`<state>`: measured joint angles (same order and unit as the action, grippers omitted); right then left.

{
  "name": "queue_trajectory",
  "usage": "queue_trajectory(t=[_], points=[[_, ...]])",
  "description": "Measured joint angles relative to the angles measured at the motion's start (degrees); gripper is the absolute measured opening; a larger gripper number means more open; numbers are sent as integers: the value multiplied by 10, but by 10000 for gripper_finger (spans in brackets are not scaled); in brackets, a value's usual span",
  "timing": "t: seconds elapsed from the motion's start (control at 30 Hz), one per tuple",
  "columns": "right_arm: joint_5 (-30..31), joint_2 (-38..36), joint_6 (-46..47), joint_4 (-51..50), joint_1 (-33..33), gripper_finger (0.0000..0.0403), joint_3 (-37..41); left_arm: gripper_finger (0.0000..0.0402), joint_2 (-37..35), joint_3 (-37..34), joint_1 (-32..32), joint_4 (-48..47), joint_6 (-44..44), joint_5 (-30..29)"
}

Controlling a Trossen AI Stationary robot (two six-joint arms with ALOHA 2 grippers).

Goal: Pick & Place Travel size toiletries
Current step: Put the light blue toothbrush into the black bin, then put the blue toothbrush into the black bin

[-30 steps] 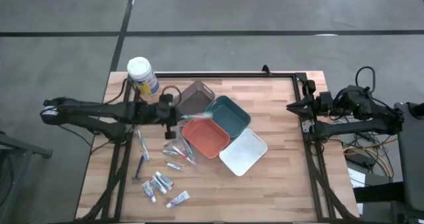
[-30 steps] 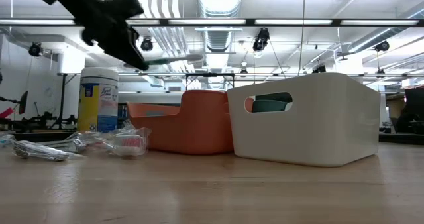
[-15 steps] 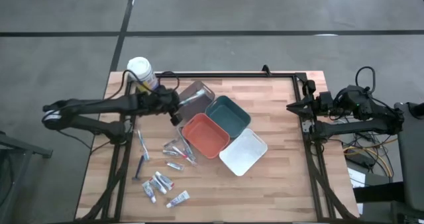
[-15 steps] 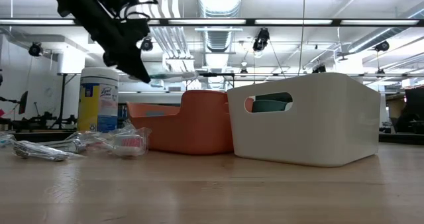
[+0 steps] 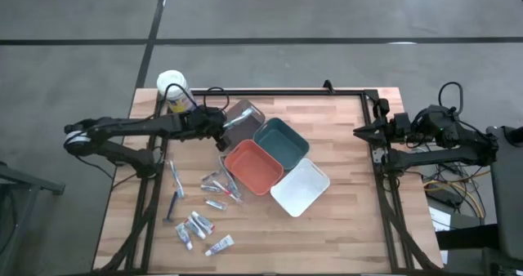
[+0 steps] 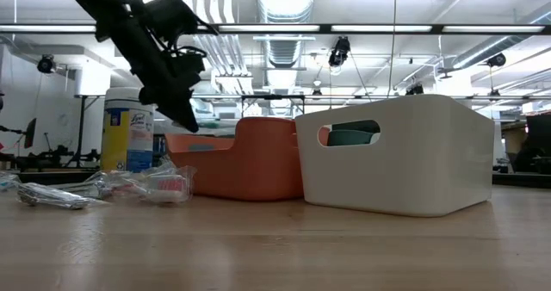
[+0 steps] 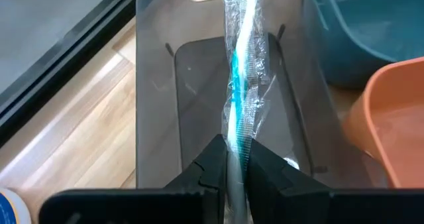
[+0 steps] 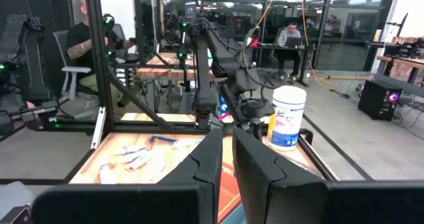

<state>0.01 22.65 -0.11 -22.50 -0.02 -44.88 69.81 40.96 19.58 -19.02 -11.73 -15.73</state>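
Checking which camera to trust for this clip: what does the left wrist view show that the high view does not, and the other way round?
Only the left wrist view shows the left gripper shut on a wrapped toothbrush with a blue and white handle, held over the grey tray.

Only the high view shows the toiletries left on the table, the white tray and the right gripper, parked off the table's right edge.

Both show the grey, teal and orange trays.
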Motion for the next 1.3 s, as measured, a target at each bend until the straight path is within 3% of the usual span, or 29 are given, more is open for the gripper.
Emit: queue_trajectory(t=[0.47, 0.83, 1.07, 1.3], points=[[0, 0, 0, 0, 0, 34, 0, 42, -5, 2, 11, 1, -3, 0], [0, 0, 1, 0, 0, 34, 0, 115, -5, 2, 10, 0, -1, 0], [0, 0, 0, 0, 0, 34, 0, 131, -5, 7, 10, -8, 0, 1], [0, 0, 1, 0, 0, 34, 0, 131, -18, 39, 7, -49, 47, 57]])
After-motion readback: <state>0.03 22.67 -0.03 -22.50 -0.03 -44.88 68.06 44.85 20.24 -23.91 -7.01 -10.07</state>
